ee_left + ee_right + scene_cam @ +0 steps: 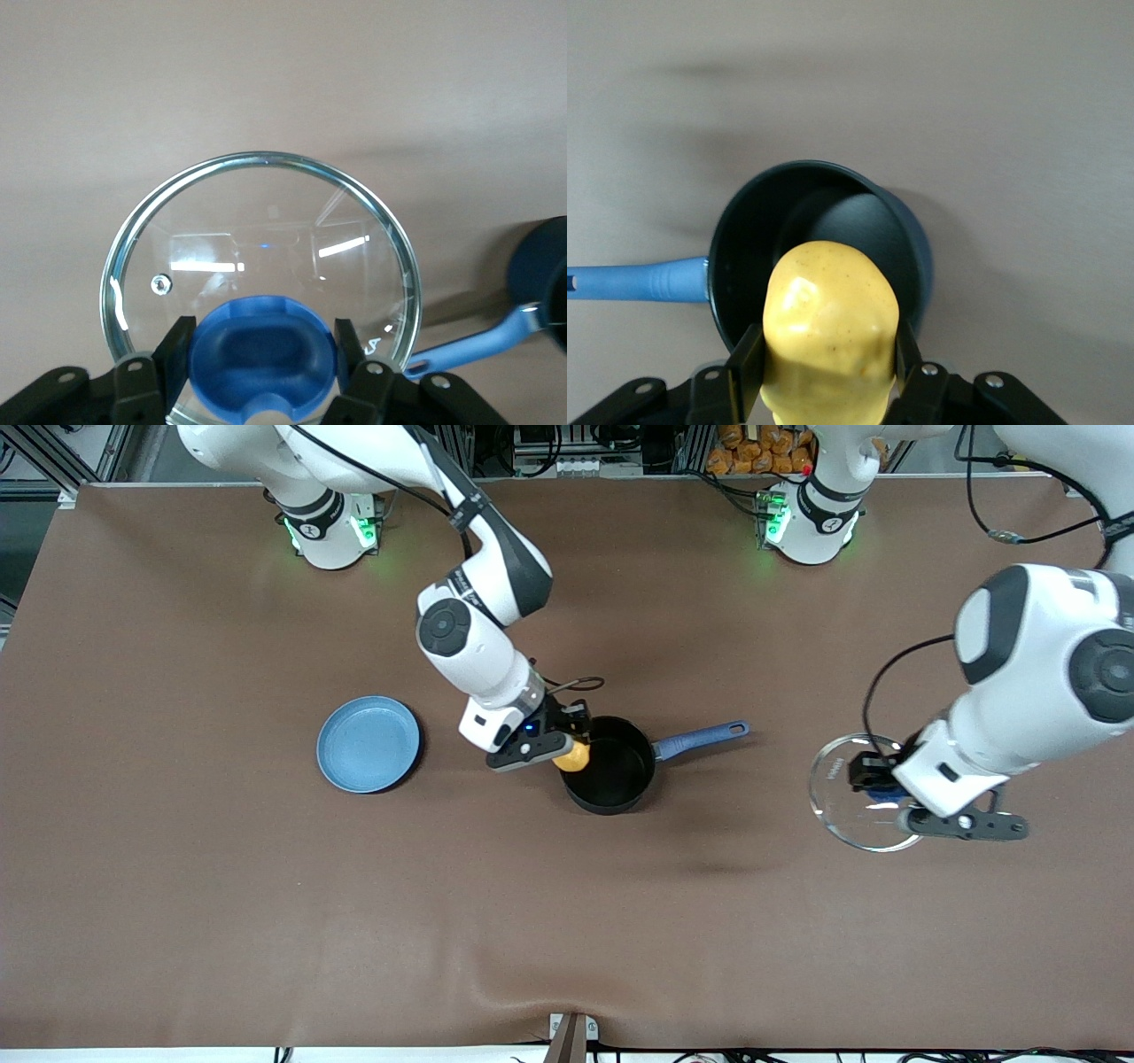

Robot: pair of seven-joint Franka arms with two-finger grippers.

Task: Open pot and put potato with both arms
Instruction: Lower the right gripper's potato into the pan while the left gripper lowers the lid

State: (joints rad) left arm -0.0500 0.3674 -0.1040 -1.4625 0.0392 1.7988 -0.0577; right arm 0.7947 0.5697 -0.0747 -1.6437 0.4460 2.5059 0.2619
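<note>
Now right gripper jaws clamp potato over pot; left gripper jaws clamp lid.

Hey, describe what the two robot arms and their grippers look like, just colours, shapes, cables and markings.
Both arms are glossy white with rounded segments and black joint caps and bands. The right arm has a black cable clipped along it; the left arm trails a looping black cable. Green lights glow at both bases. The right gripper and the left gripper are black, two-fingered, on white wrist blocks; a small blue light shows on the right one.
</note>
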